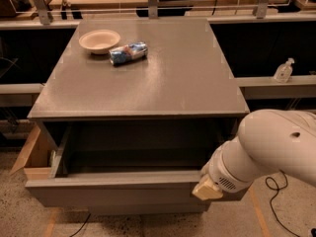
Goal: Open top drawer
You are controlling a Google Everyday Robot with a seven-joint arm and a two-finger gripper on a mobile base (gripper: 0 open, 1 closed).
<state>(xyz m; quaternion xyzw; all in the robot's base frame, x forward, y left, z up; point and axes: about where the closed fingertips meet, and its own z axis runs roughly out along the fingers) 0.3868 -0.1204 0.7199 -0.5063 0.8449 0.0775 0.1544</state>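
Worktop (pixel 163 78): front edge overhangs top drawer (pixel 113 190), pulled out.
Tool (pixel 206 187): at drawer front's right end; grip cannot tell.

No readable text or labels anywhere.

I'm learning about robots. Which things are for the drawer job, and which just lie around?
For the job: top drawer, pulled out; gripper at its front's right end.
Lying about: bowl and blue container on the tabletop; pump bottle on the right ledge.
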